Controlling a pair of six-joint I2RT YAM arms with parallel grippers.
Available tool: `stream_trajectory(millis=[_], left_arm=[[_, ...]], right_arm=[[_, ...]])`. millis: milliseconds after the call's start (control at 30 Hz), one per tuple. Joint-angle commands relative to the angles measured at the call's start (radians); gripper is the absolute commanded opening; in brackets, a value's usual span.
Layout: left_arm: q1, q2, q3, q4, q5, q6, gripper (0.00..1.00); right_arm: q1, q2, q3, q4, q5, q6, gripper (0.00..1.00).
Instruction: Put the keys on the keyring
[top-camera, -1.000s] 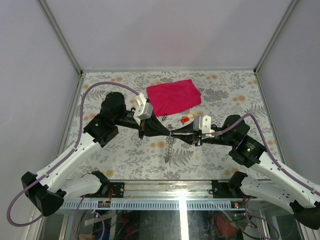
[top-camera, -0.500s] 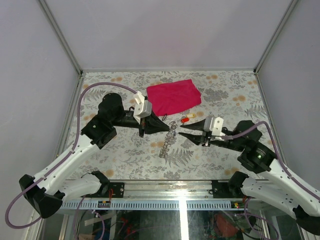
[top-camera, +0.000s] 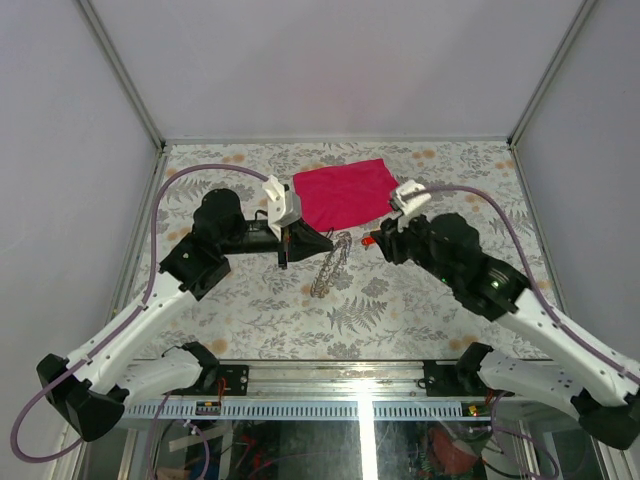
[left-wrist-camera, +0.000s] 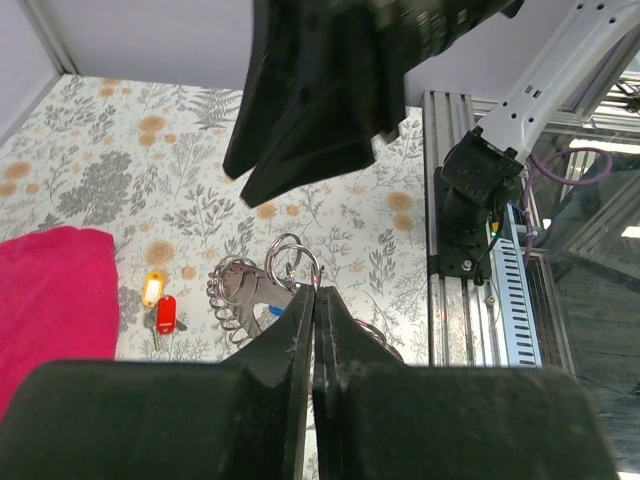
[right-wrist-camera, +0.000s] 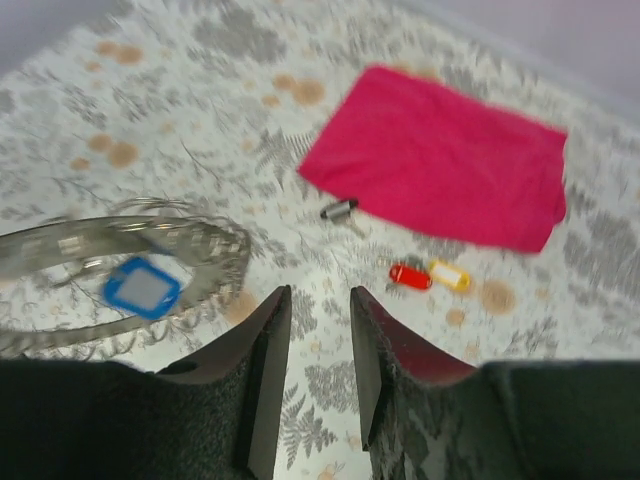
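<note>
Over the middle of the table (top-camera: 250, 310), the left gripper (left-wrist-camera: 317, 292) is pressed fully shut, pinching the keyring (top-camera: 330, 262) by its upper edge. The ring slants down from the fingertips, just in front of the pink cloth (top-camera: 345, 192). I cannot tell whether its lower edge touches the table. A blue tag (right-wrist-camera: 145, 287) lies within the ring, so one key seems to be threaded on already.

A second ago the right gripper (right-wrist-camera: 318, 295) was nose to nose with the left one at the ring. It has since let go, pulled back and swung towards the far side. Its jaws are now partly open and empty, aimed at the red tag (right-wrist-camera: 410, 275) and yellow tag (right-wrist-camera: 450, 275) lying beside the cloth. That looks like a move to fetch the next key while the left arm holds the ring ready.
</note>
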Motion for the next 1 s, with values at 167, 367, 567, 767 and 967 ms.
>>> stream_trajectory(millis=[167, 367, 567, 767, 967], left_arm=[[0.037, -0.032, 0.024, -0.063, -0.059, 0.031, 0.0], [0.054, -0.057, 0.034, -0.104, -0.108, 0.021, 0.0], [0.057, -0.089, 0.039, -0.143, -0.216, 0.016, 0.0], [0.057, -0.14, 0.033, -0.152, -0.263, 0.026, 0.0], [0.057, -0.169, 0.038, -0.182, -0.289, 0.035, 0.0]], right_arm=[[-0.212, 0.254, 0.084, -0.058, -0.175, 0.252, 0.38], [-0.251, 0.424, 0.106, -0.008, -0.248, 0.296, 0.41], [-0.252, 0.645, 0.178, 0.039, -0.27, 0.304, 0.53], [-0.237, 0.867, 0.275, 0.096, -0.226, 0.362, 0.64], [-0.176, 1.037, 0.432, 0.057, -0.113, 0.376, 0.68]])
